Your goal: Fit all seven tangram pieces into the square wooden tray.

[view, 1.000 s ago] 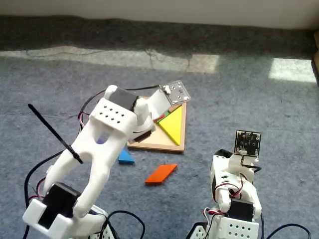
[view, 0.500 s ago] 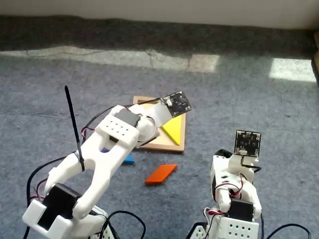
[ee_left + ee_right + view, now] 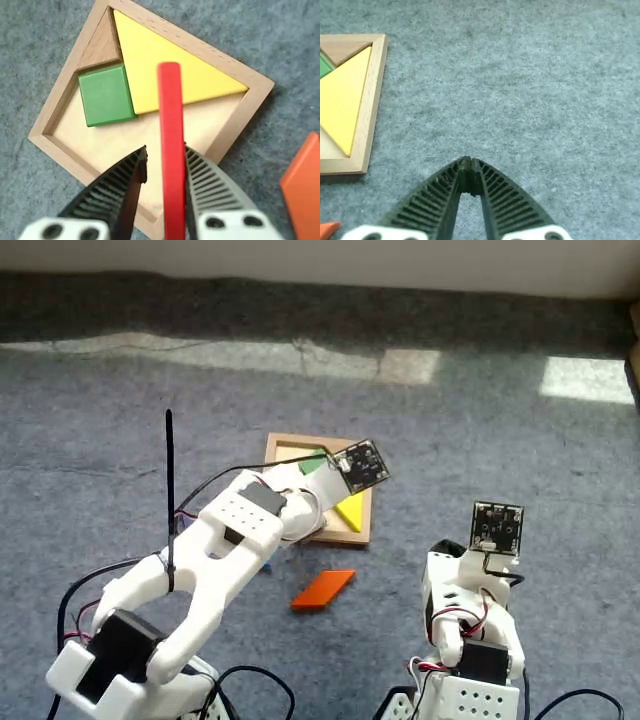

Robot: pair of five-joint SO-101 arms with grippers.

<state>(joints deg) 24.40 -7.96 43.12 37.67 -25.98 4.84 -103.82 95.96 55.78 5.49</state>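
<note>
Red piece [image 3: 170,150] edge-on in opening left claw [image 3: 164,149], lowered since a second ago, now over the tray's [image 3: 250,107] bare part beside yellow triangle [image 3: 145,55] and green square [image 3: 106,95], likely near placement; right claw [image 3: 469,165] pressed together, holding nothing.

Looks down on wooden tray [image 3: 261,86], flat on grey carpet [image 3: 40,40]. Has red piece [image 3: 170,125] on its thin edge btwn opening jaws of left gripper [image 3: 165,150], over bare part of tray; can't tell if touching. Inside tray: big yellow triangle [image 3: 150,65] w/ long side along one rim, green square [image 3: 106,95] touching its short side. Small plain-wood triangle btwn those 2 & a corner. Outside tray, at edge: bit of orange piece [image 3: 302,185] on carpet.
</note>
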